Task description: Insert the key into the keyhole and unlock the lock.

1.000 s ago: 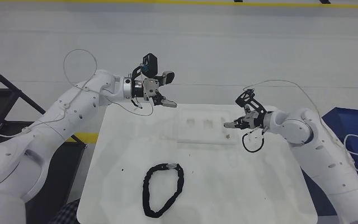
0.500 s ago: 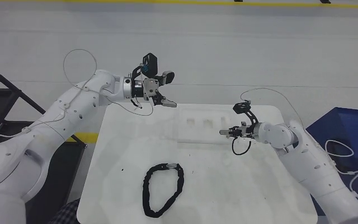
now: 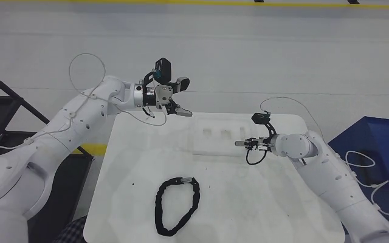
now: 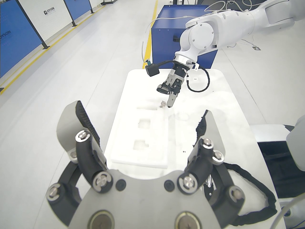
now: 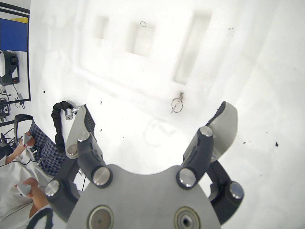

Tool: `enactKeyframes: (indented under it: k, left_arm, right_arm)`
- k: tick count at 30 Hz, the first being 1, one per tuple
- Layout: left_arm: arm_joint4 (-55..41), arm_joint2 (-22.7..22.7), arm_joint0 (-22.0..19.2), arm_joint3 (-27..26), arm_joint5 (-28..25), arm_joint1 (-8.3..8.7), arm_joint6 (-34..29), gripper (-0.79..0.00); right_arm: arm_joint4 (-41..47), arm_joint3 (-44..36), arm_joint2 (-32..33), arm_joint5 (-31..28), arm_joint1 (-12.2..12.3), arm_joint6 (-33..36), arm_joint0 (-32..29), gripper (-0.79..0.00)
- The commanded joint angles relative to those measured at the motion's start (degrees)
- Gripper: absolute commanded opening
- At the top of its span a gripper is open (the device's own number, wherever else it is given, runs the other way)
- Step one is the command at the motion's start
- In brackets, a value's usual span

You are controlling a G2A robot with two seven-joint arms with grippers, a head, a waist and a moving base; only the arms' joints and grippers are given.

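Key pickup looks to be the step in hand: the key [image 5: 177,103] lies on the foam tray [image 5: 81,55] by its long slot, with the right gripper [image 5: 155,113] spread wide just beside it. The lock [image 3: 173,206] lies well off the tray. Next, the gripper probably needs to close squarely on the key's head.
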Motion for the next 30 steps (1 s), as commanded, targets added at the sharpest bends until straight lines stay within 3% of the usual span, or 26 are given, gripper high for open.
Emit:
enactKeyframes:
  k: [1, 10, 19, 27, 30]
  left_arm:
    - [0.0, 0.0, 0.0, 0.0, 0.0, 0.0, 0.0, 0.0]
    - [0.0, 0.0, 0.0, 0.0, 0.0, 0.0, 0.0, 0.0]
    - [0.0, 0.0, 0.0, 0.0, 0.0, 0.0, 0.0, 0.0]
    - [0.0, 0.0, 0.0, 0.0, 0.0, 0.0, 0.0, 0.0]
    - [0.0, 0.0, 0.0, 0.0, 0.0, 0.0, 0.0, 0.0]
  right_arm:
    - [-0.01, 0.0, 0.0, 0.02, 0.0, 0.0, 0.0, 0.0]
    - [-0.41, 0.04, 0.06, 0.71, 0.01, -0.68, -0.39, 0.0]
    - [-5.9, -4.04, -1.86, 11.32, -0.61, 3.32, 0.49, 0.0]
    - [-9.25, -4.22, -5.03, 16.54, -2.05, 4.39, 1.74, 0.0]
    - [-9.65, -3.54, -5.67, 17.03, -2.54, 4.01, 1.99, -0.16]
